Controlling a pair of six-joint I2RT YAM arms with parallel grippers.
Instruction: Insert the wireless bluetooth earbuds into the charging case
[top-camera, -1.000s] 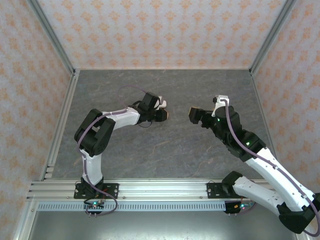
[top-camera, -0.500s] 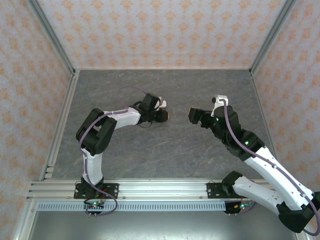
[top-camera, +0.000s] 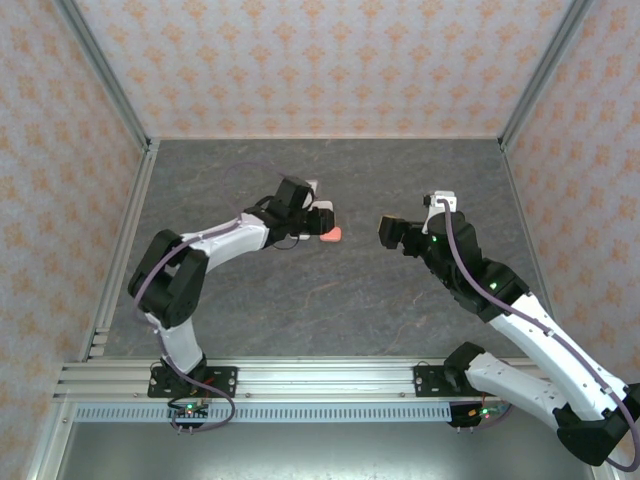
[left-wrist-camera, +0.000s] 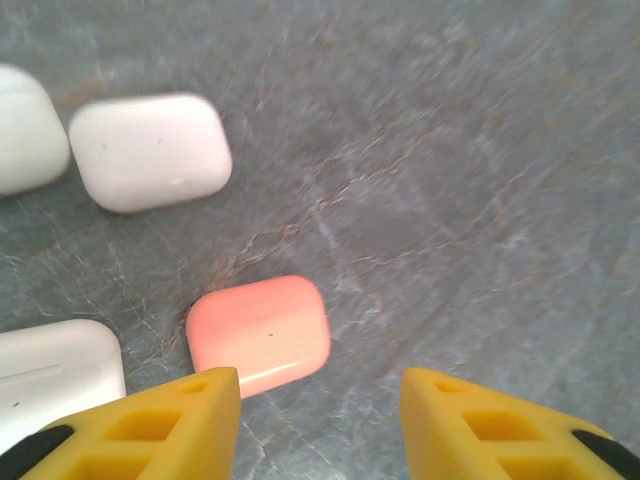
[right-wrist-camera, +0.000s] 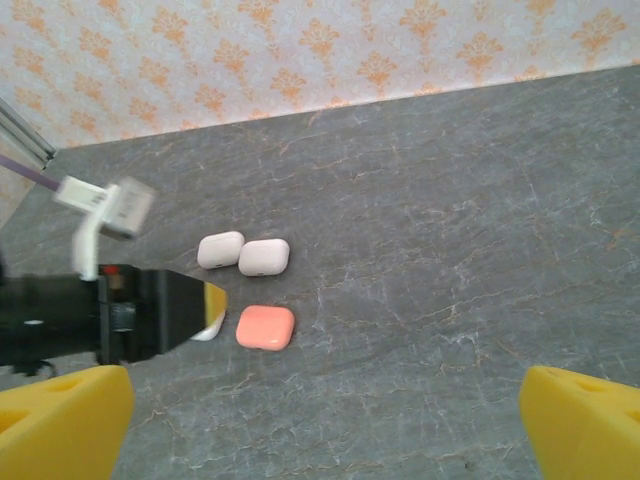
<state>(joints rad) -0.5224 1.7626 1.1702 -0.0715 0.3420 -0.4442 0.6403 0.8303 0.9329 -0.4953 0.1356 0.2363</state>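
A closed coral-pink charging case (left-wrist-camera: 260, 335) lies flat on the grey table (top-camera: 330, 300); it also shows as a pink case (top-camera: 333, 234) (right-wrist-camera: 265, 327). Three closed white cases lie round it: one white case (left-wrist-camera: 150, 152) beyond it, another (left-wrist-camera: 25, 130) at the left edge, a third (left-wrist-camera: 55, 375) beside my left finger. My left gripper (left-wrist-camera: 320, 430) (top-camera: 318, 220) is open just short of the pink case, with bare table between its fingers. My right gripper (right-wrist-camera: 320, 440) (top-camera: 385, 230) hovers open to the right, well apart. The earbuds are out of view.
Patterned walls and metal frame posts (top-camera: 110, 100) enclose the table on three sides. In the right wrist view the left arm's black wrist (right-wrist-camera: 100, 320) reaches in from the left, partly covering one white case (right-wrist-camera: 207, 328). Bare table stretches between both grippers and towards the front.
My left gripper has lifted off the pink case, which now lies uncovered on the table. The left elbow swung outward. The right arm has not moved.
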